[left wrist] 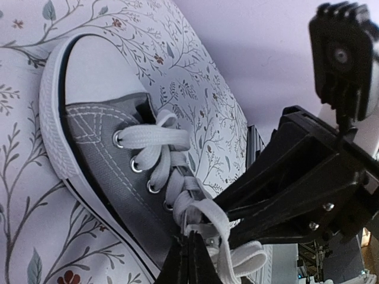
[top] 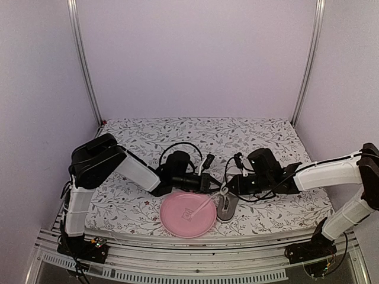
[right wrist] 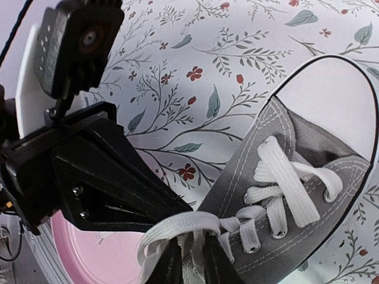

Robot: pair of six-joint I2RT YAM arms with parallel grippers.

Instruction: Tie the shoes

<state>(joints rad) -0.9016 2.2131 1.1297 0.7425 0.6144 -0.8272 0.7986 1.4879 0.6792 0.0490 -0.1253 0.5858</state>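
While both grippers crowd the laces:
Left gripper (left wrist: 190, 260): jaws closed on white laces (left wrist: 204, 216).
Right gripper (right wrist: 190, 260): jaws slightly parted around a lace strand (hold uncertain).
Risk: strand slips free, or a pull drags the sneaker (left wrist: 112, 160) toward the pink plate (top: 177, 222).

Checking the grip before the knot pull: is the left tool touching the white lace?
Touching. In the left wrist view, the left tool is shut with a white lace strand pinched between its tips, above the grey sneaker.

1. The top view looks down from above and behind the arm bases, far enough to take in the whole table (top: 148, 133).
2. The left wrist view sits close above the sneaker (left wrist: 112, 171), facing the right claw (left wrist: 284, 195).
3. The right wrist view, equally close, faces the left claw (right wrist: 100, 177).
4. All three share the sneaker; both wrist views show its laces (right wrist: 278, 177).
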